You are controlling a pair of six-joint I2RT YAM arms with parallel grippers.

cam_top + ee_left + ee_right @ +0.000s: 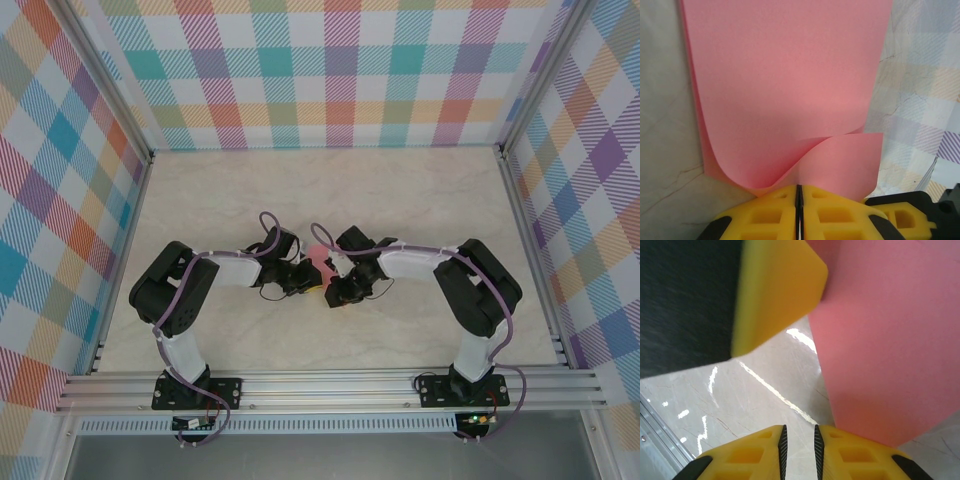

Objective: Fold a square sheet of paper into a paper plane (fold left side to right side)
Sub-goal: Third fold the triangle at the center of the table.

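Observation:
The square sheet of paper [318, 256] is salmon pink and sits at the middle of the table, between the two wrists. In the left wrist view the sheet [790, 75] stretches away from me, and its near edge curls up into my left gripper [800, 187], which is shut on it. My left gripper [300, 278] and right gripper [335, 285] almost meet. In the right wrist view my right gripper [799, 429] shows a narrow gap with bare table between the pads. The paper [890, 340] lies just right of it, overlapping the right finger's tip. The left gripper's yellow finger [775, 290] hangs close above.
A pale marble table [330, 190] is boxed in by checkered walls [330, 70] at the back and both sides. An aluminium rail [330, 385] carrying both arm bases runs along the near edge. Bare table surface lies behind the grippers.

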